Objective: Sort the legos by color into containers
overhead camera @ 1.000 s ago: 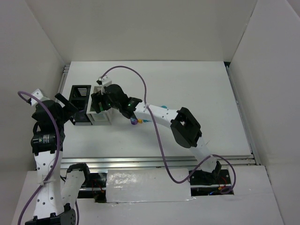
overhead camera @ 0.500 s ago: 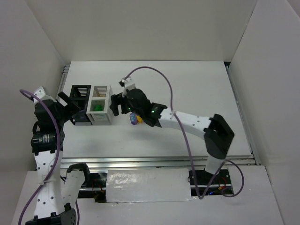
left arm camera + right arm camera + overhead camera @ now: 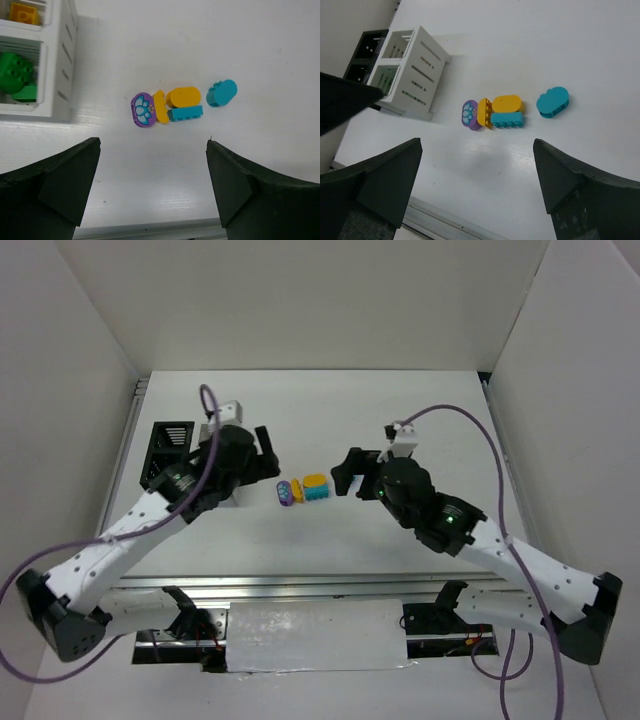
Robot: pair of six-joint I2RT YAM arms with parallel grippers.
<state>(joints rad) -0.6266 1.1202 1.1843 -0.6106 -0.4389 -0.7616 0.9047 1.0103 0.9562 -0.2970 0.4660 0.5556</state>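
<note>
Left wrist view: purple brick (image 3: 143,110), yellow bricks (image 3: 183,96) and teal brick (image 3: 185,113) touch in a cluster on the table (image 3: 260,45), lying untouched between the wide-spread fingers (image 3: 60,180) of the left gripper (image 3: 152,170). A rounded teal brick (image 3: 222,93) lies just right. The right gripper (image 3: 477,170) is equally wide. Since the earlier frame, the right arm has withdrawn from the white container (image 3: 62,75) and the left arm has extended.

The table (image 3: 250,40) is white and smooth, with a soft sheen. The purple brick (image 3: 143,110), yellow brick (image 3: 183,96) and teal brick (image 3: 222,93) are smooth glossy plastic; the purple brick has a printed face. The white box (image 3: 65,65) looks like matt plastic. The left gripper (image 3: 152,150) has matt black fingers (image 3: 65,185). The rail (image 3: 300,585) at the near edge is bare metal.
</note>
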